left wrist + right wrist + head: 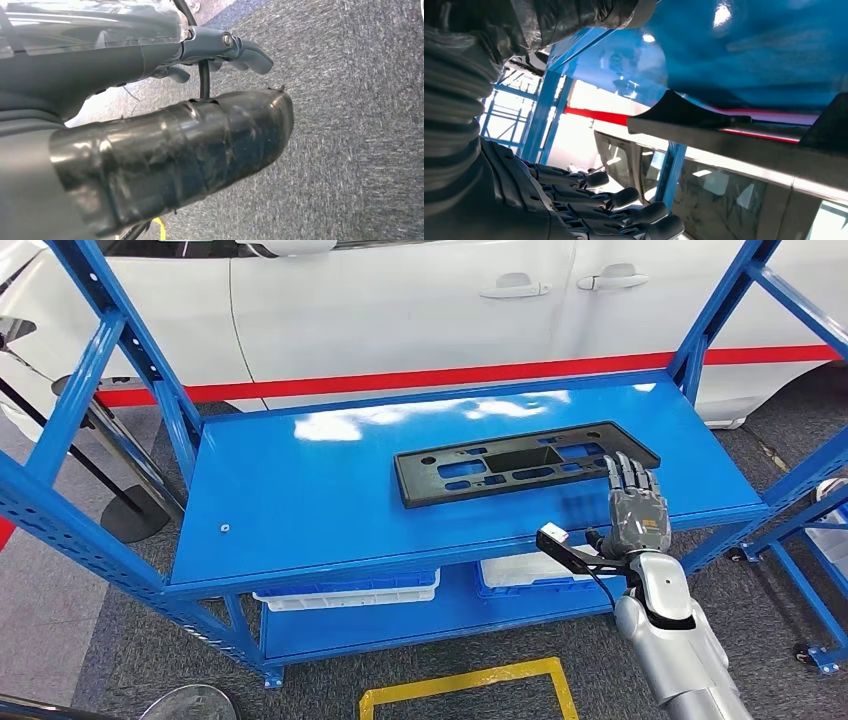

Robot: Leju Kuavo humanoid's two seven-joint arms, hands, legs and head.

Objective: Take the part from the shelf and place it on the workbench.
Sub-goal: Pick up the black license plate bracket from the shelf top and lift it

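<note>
I am seeing my right robot hand (634,502) hovering with fingers spread, holding nothing, at the part's (515,463) four-o'clock end on the blue shelf (300,500); left robot hand (235,47) state unclear.

In front of me stands a blue metal shelf (300,500) with a glossy top board. The black part (520,462), a long flat panel with cut-outs, lies flat on that board toward my right side, angled slightly. On the lower board sit two white bins (350,592), side by side. The shelf stands on grey carpet floor (120,660), marked with yellow tape (470,685).
</note>
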